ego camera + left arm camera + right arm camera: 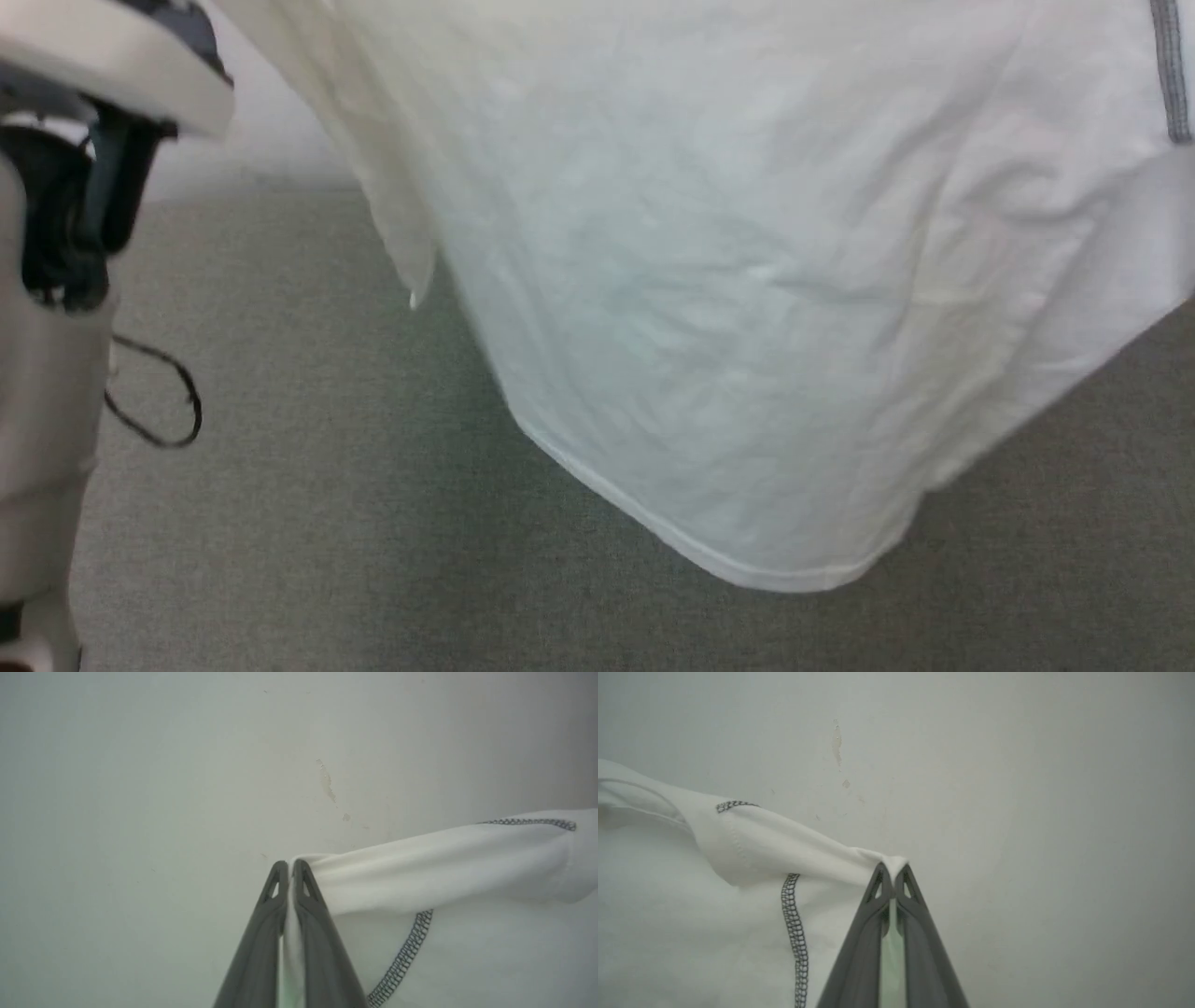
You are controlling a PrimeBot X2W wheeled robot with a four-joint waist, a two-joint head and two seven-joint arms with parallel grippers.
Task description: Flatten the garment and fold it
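Observation:
The garment (747, 280), a white T-shirt, hangs in the air in the head view, its hem (709, 551) curving above the grey floor. A grey stitched seam (1172, 75) shows at its top right. In the left wrist view my left gripper (289, 865) is shut on a fold of the garment (444, 858), which stretches off to the right with a zigzag seam (406, 952). In the right wrist view my right gripper (892, 868) is shut on another fold of the garment (761, 844), which stretches off to the left.
Grey carpet floor (327, 541) lies under the hanging cloth. A pale arm with dark parts (65, 215) and a looped black cable (159, 401) stand at the left edge. A pale wall with small chipped marks (327, 784) faces both wrist cameras.

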